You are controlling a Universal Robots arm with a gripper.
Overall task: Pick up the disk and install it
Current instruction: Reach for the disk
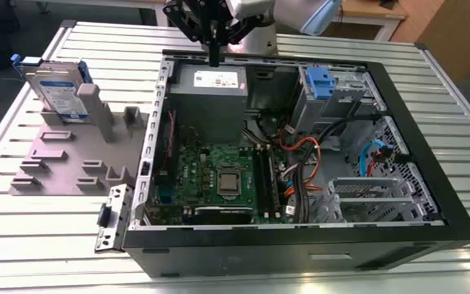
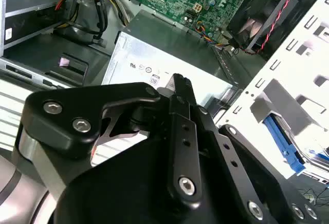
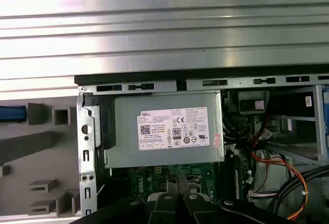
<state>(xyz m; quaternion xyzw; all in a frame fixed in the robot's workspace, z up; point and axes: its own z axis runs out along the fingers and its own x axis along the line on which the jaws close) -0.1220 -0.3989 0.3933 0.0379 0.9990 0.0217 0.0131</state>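
Bright overhead light — glare on table slats (image 3: 164, 29); PC case (image 1: 300, 245) int. shadowed.

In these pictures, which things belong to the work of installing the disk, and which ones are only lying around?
Belong to the job:
disk, standing in the grey holder
gripper, shut, near the power supply
open computer case

Only lying about:
power supply, motherboard, small blue clip, orange cables

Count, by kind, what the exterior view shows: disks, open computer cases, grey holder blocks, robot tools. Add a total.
Disk: 1
Open computer case: 1
Grey holder block: 1
Tool: 1
Total: 4
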